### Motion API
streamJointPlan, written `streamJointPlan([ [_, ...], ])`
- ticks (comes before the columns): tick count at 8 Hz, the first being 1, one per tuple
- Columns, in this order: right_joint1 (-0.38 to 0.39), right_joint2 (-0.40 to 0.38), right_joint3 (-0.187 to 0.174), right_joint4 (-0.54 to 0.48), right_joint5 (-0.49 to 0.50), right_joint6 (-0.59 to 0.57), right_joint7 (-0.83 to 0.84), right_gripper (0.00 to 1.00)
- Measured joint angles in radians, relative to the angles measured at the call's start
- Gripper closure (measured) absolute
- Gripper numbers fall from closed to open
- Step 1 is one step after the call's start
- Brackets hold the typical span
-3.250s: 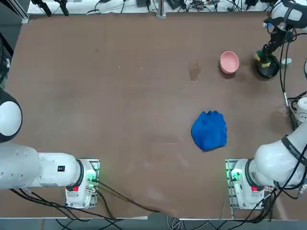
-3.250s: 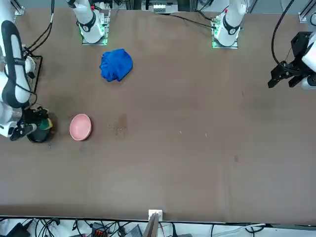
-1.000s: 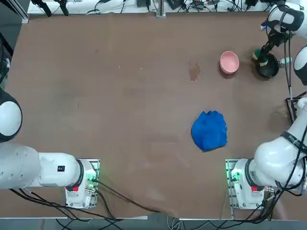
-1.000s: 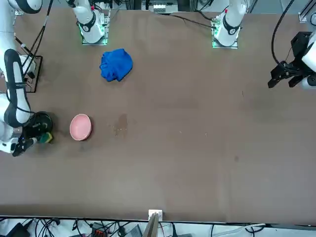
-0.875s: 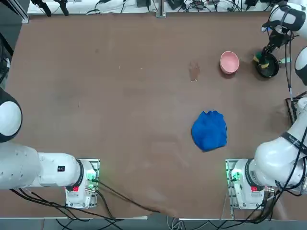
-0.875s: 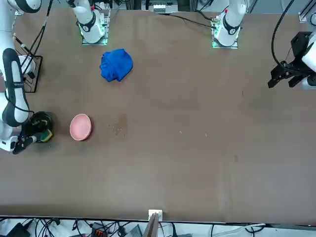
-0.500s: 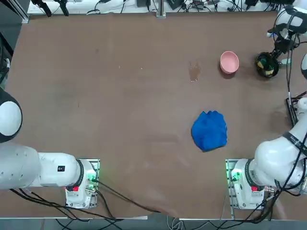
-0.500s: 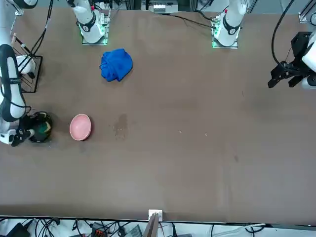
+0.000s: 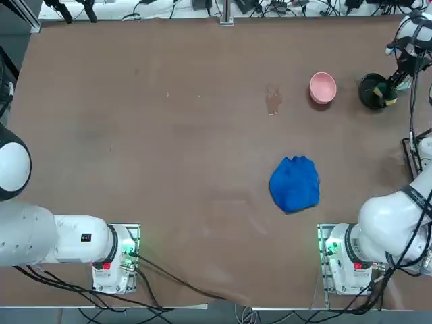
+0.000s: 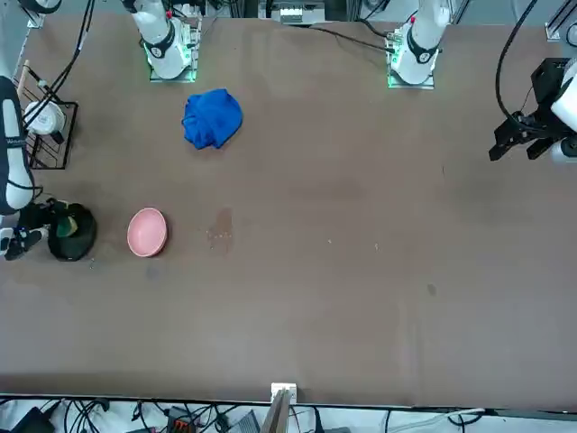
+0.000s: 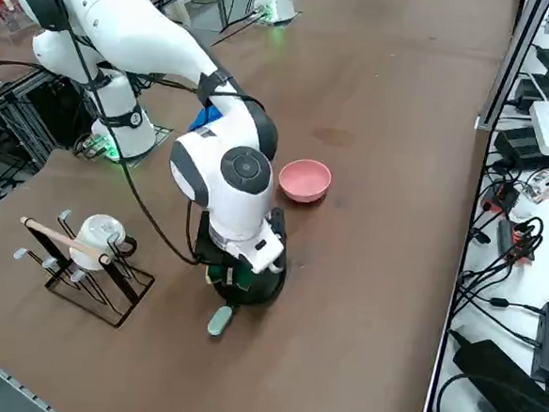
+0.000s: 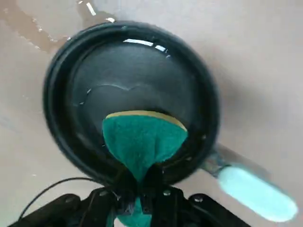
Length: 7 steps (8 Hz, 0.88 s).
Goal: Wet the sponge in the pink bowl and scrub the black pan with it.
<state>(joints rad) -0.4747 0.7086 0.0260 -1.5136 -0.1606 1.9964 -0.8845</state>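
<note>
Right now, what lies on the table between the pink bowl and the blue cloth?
Nothing: the top view shows only bare tabletop between the pink bowl and the blue cloth.

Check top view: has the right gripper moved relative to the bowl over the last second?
Yes, the right gripper has shifted rightward in the top view, farther from the bowl.

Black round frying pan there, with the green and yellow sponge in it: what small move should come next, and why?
Probably sweep the green and yellow sponge across the black round pan's floor toward the side opposite the right gripper: the gripper pinches it, its yellow edge reaches only partway across, and wet streaks show beyond it.
</note>
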Motion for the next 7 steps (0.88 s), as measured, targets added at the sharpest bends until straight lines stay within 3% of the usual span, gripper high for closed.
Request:
streamJointPlan([
  [3, 0.007, 0.02, 0.007, 0.003, -0.005, 0.099, 0.002, 0.92],
  [7, 0.092, 0.021, 0.021, 0.005, -0.005, 0.086, 0.088, 0.92],
])
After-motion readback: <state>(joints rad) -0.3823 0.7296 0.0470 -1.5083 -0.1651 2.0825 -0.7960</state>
